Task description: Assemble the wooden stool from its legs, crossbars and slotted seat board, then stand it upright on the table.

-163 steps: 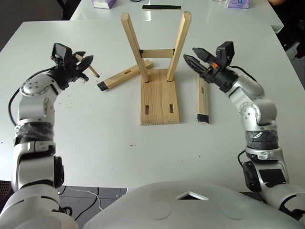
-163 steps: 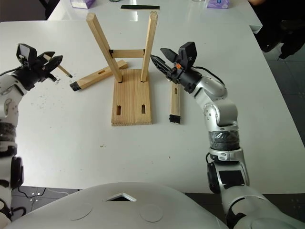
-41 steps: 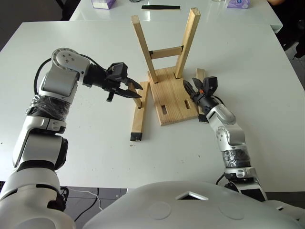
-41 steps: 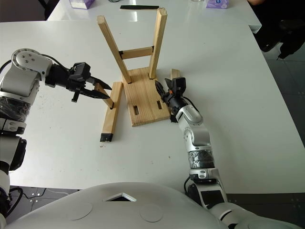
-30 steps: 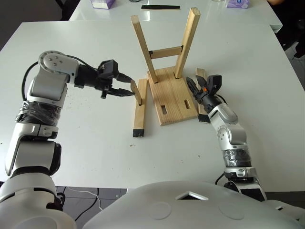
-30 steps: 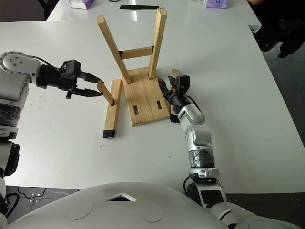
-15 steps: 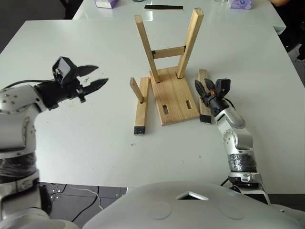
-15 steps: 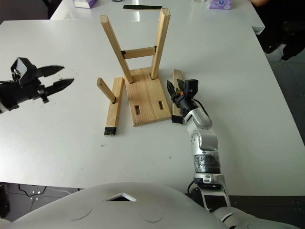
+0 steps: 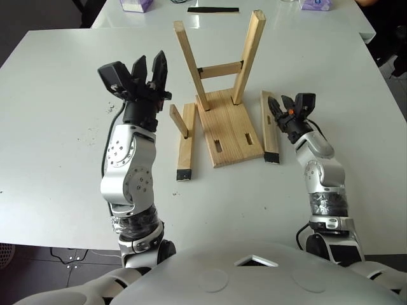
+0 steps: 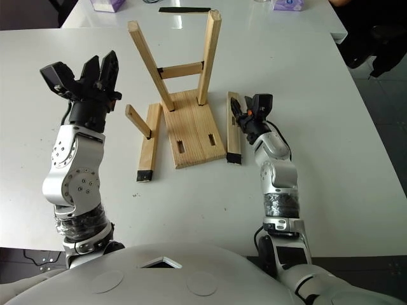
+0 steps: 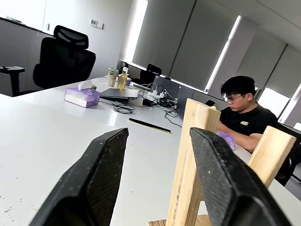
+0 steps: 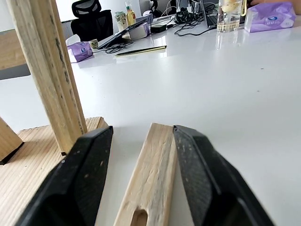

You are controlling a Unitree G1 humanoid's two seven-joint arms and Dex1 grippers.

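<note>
Currently, at centre right, the right gripper (image 9: 280, 112), jaws wide, hovers above the loose leg (image 9: 270, 136), apparently to grasp it. Centre frame, the seat board (image 9: 230, 130) lies slots-up on the counter (image 9: 63, 127), holding two crossbar-joined legs (image 9: 248, 57) standing. Upper left, the left gripper (image 9: 150, 67) hovers wide.

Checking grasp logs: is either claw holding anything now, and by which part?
Nothing held. Left claw open in the air, empty. Right claw open, hovering over the loose leg right of the seat board, not clamped.

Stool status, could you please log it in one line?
seat board: two legs, crossbar fitted | left gripper: open, raised | right gripper: open, at loose leg
</note>
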